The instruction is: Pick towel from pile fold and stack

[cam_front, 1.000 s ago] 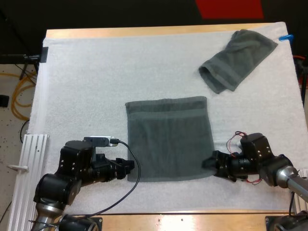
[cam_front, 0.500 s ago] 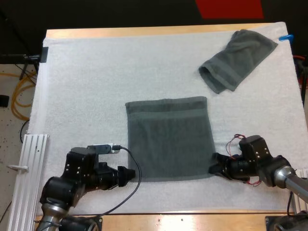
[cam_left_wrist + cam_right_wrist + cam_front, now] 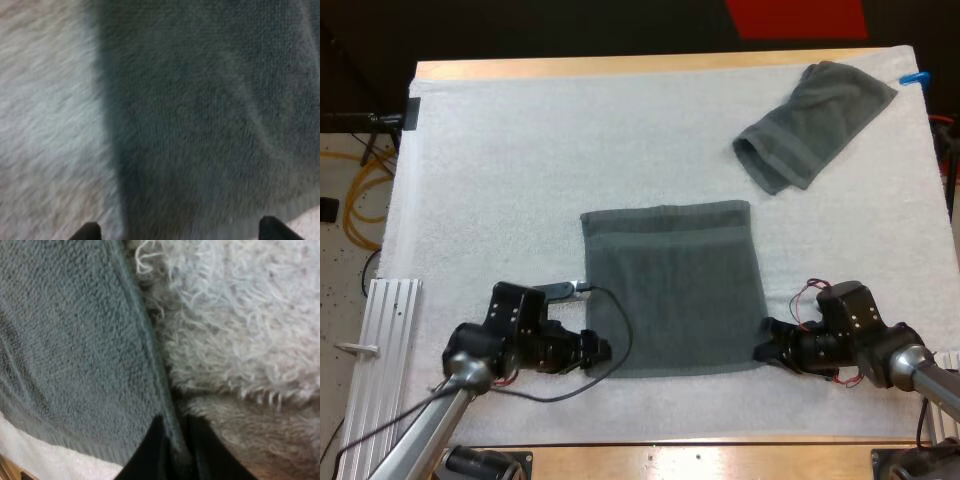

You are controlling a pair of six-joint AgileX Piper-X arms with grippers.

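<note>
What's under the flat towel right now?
White mat shows all round the flat towel, so it lies on that. Anything beneath its middle is covered; no bump shows.

Flat towel (image 3: pixel 672 290) centred on mat (image 3: pixel 500 170), crumpled towel (image 3: pixel 812 125) behind, at far right corner

High view — set high at the near side, facing forward and down over the whole mat (image 3: pixel 500 150). Both wrist views sit very close over the flat towel (image 3: pixel 670 290) — its near corners, which the high view also shows.

Blocky black housings (image 3: pixel 510 330), grey tubular forearms (image 3: pixel 420 440), black left pincer (image 3: pixel 603 350), black right pincer (image 3: pixel 763 347)
</note>
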